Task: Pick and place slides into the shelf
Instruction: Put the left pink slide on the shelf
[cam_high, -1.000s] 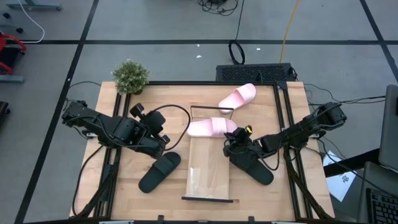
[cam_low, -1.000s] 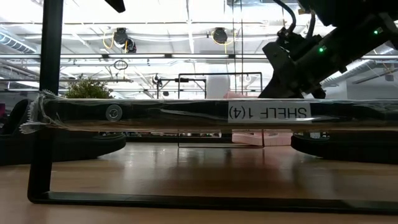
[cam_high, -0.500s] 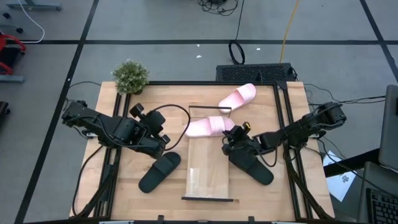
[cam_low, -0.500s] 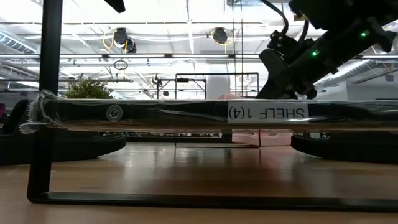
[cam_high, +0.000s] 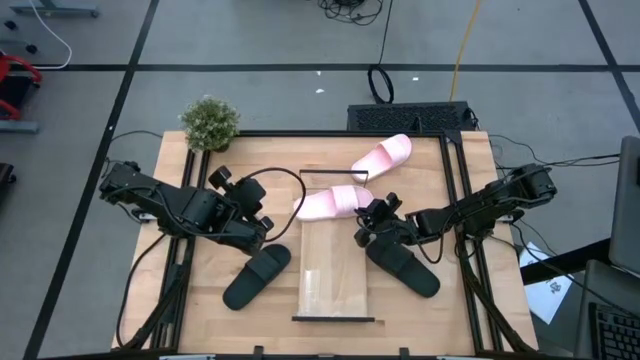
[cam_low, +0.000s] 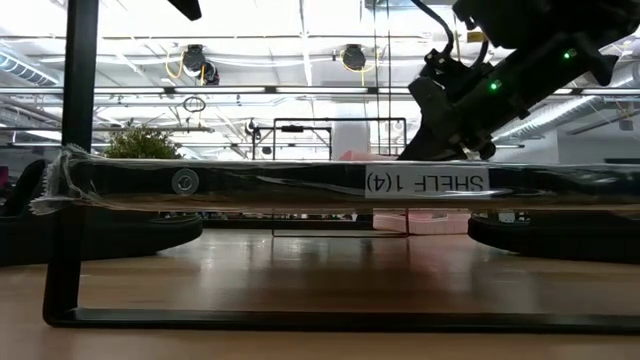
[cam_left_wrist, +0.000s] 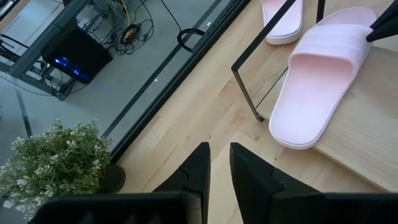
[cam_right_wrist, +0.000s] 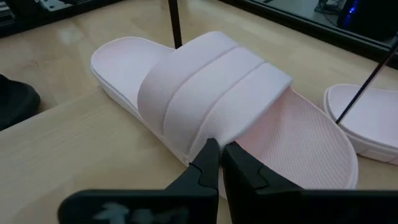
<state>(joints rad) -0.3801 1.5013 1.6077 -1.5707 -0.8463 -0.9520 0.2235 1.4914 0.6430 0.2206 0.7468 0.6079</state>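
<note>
our right gripper (cam_right_wrist: 217, 163), fingers pinched to a sliver on the edge of a pale pink slide's (cam_high: 332, 202) strap, has dragged that sandal leftward across the far end of the shelf (cam_high: 335, 275) over the last second; the shelf's thin black end bar has shifted with it. we read that as placement under way, not finished: the slide lies crosswise, its heel overhanging the board's left edge. nearest us, the light wooden board is smooth and pale, with a printed label on its near end. a black slide (cam_high: 256, 276) lies on the tabletop just left of it, another black slide (cam_high: 405, 266) just right, partly under our right arm; both look matte and rubbery. the held slide has a moulded foam look, a ribbed strap and a finely textured footbed. our left gripper (cam_left_wrist: 217, 164) waits, fingers narrowly parted and empty, beside the left black slide. farther off, the second pink slide (cam_high: 383, 155) rests on the table.
</note>
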